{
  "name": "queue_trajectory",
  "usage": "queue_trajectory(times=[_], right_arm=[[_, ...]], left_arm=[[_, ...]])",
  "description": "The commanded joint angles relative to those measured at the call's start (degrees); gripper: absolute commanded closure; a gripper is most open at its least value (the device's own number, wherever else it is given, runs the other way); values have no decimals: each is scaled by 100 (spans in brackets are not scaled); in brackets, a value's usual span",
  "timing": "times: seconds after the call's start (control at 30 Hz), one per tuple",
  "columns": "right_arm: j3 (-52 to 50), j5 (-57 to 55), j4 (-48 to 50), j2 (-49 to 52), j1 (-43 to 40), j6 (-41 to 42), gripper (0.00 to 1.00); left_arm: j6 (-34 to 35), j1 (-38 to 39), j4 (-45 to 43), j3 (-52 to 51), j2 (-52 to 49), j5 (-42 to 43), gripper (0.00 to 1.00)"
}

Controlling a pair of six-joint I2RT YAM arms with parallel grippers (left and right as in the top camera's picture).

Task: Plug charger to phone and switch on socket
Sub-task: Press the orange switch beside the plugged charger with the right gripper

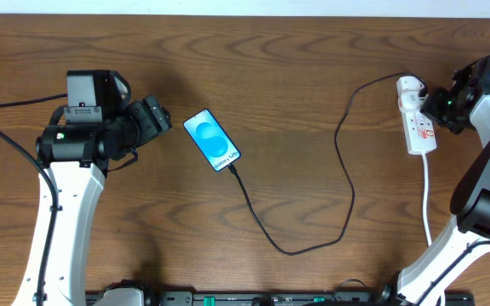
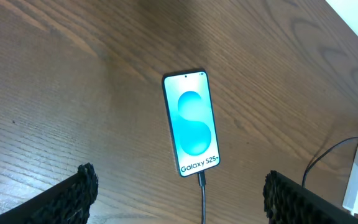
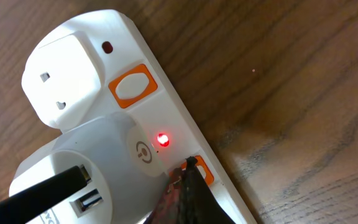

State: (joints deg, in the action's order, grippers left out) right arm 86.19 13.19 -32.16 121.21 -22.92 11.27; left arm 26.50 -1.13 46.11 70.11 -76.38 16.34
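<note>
The phone (image 1: 212, 140) lies on the table with its blue screen up; it also shows in the left wrist view (image 2: 191, 123). The black charger cable (image 1: 344, 174) is plugged into the phone's lower end (image 2: 201, 186) and runs to the white adapter (image 3: 79, 180) in the socket strip (image 1: 417, 121). My left gripper (image 2: 179, 193) is open, just left of the phone. My right gripper (image 3: 188, 186) is shut, its tip pressing an orange switch (image 3: 201, 171) on the strip. A red light (image 3: 162, 139) glows beside the adapter.
The strip's end outlet is empty, with another orange switch (image 3: 133, 85) next to it. The strip's white cord (image 1: 426, 195) runs toward the front edge along my right arm.
</note>
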Motion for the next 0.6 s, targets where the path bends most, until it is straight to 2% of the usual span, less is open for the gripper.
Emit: queue_trajectory(times=[0.0,0.57], right_arm=[[-157,837,-157,175,433,-127,99],[-157,1300,-208,175,426,-315,99]], left_arm=[[-120,-35,11,24,-35,-59,13],[-120,-35,7,24,-35,-59,13]])
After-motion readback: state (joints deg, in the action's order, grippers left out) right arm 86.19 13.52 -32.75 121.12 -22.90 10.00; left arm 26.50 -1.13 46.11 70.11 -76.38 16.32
